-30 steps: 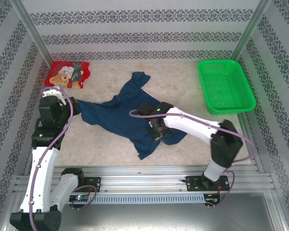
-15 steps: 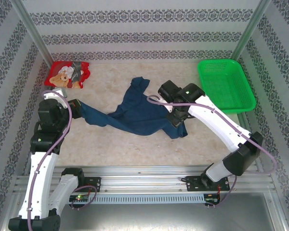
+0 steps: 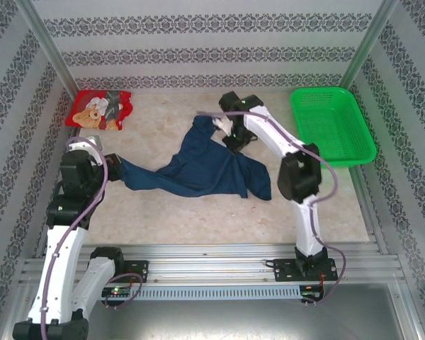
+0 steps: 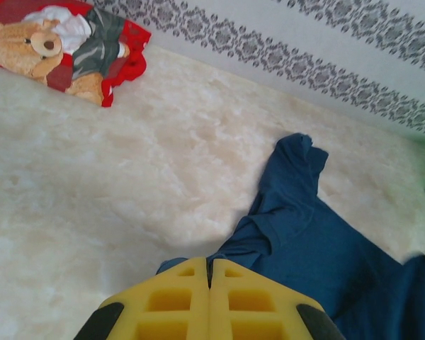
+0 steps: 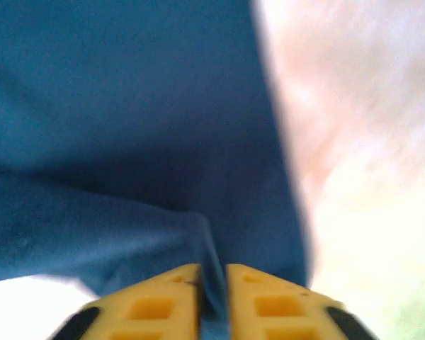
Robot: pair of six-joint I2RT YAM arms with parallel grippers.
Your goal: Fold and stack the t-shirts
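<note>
From above, two t-shirts are lying on the worktop [image 3: 184,212] and one green basket [image 3: 333,124] is sitting at its far right corner. The left pincer [image 3: 112,164] is gripping the near-left edge of the navy t-shirt [image 3: 198,166], which is spreading away from it to the right, rumpled and unfolded. The right pincer [image 3: 232,140] is reaching down onto the far right part of that same shirt, and the basket is sitting off to its right, well apart. The red t-shirt [image 3: 99,110], teddy-bear print up, is lying beyond the left pincer by the back wall, apart from the navy one. In the left wrist view, the left pincer [image 4: 209,265] is pressing its two yellow fingers together with no gap, and the navy t-shirt [image 4: 312,241] is coming out right at their tips and running ahead and to the right across the worktop [image 4: 92,177]; the red t-shirt [image 4: 64,46] is lying far ahead to the left. In the right wrist view, which is blurred, the right pincer [image 5: 212,280] is standing narrowly apart with a ridge of the navy t-shirt [image 5: 127,106] sitting in the gap; whether it is squeezing that ridge I cannot tell. Pale worktop [image 5: 368,177] is showing ahead to the right.
</note>
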